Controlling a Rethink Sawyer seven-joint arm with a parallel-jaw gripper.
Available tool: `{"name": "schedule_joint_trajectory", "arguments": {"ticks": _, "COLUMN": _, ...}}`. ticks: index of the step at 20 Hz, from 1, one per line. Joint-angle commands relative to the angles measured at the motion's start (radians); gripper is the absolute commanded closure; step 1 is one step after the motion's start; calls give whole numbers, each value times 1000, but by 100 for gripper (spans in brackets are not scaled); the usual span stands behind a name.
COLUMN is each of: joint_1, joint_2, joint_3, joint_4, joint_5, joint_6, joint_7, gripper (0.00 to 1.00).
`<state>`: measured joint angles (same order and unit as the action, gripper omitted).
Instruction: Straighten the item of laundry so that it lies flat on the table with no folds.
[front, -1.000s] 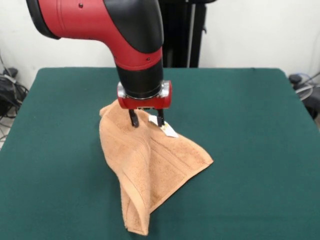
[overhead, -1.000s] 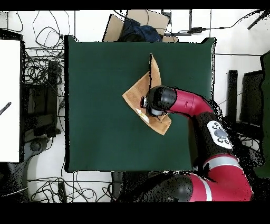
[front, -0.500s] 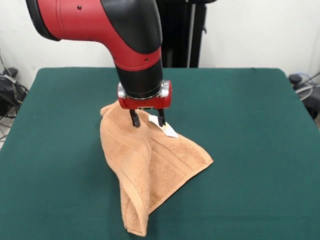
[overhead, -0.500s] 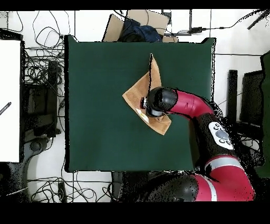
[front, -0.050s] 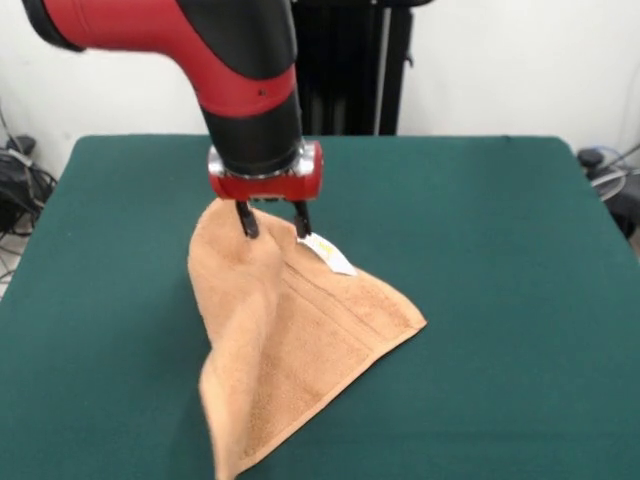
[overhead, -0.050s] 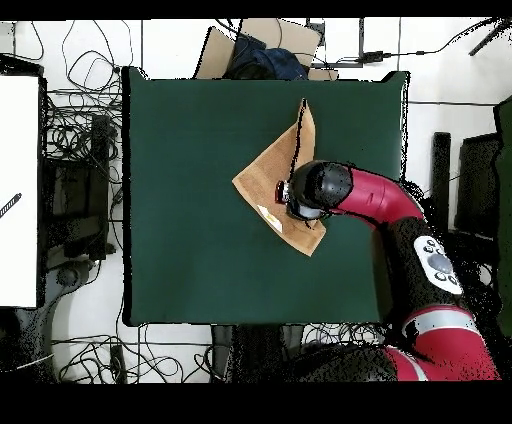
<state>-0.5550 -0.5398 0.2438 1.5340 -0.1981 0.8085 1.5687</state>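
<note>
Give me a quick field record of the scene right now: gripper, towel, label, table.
gripper: shut on the towel's top edge, holding it up
towel: draped from the grip, partly lifted, lower right corner resting on the table, a fold running down its left side
label: white, at the towel's edge just right of the gripper
table: dark green top
task state: towel not yet flat

We're looking at a thick, rounded arm (front, -0.050s: 215, 60) in glossy red with black sections, the red shell up top giving way to a black cylindrical wrist with a small dark screw dot on the red band just above it. Below the wrist we see a red collar with a silvery ring, and under it the pincer (front, -0.050s: 272, 218) with two short, slim black fingers (front, -0.050s: 245, 220). From overhead we get red links, a rounded black joint cap and a grey oval panel with dark buttons.
</note>
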Motion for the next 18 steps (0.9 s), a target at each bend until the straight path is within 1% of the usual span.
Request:
{"name": "schedule_joint_trajectory", "arguments": {"ticks": 1, "joint_1": 7, "joint_2": -79, "joint_3": 73, "joint_4": 7, "joint_5": 22, "joint_6": 130, "joint_7": -29, "gripper": 0}}
{"name": "schedule_joint_trajectory", "arguments": {"ticks": 6, "joint_1": -4, "joint_2": -72, "joint_3": 85, "joint_4": 21, "joint_5": 31, "joint_6": 118, "joint_7": -22, "gripper": 0}}
{"name": "schedule_joint_trajectory", "arguments": {"ticks": 10, "joint_1": -18, "joint_2": -55, "joint_3": 99, "joint_4": 39, "joint_5": 45, "joint_6": 78, "joint_7": -19, "gripper": 0}}
{"name": "schedule_joint_trajectory", "arguments": {"ticks": 18, "joint_1": -28, "joint_2": -21, "joint_3": 113, "joint_4": 33, "joint_5": 59, "joint_6": 51, "joint_7": -24, "gripper": 0}}
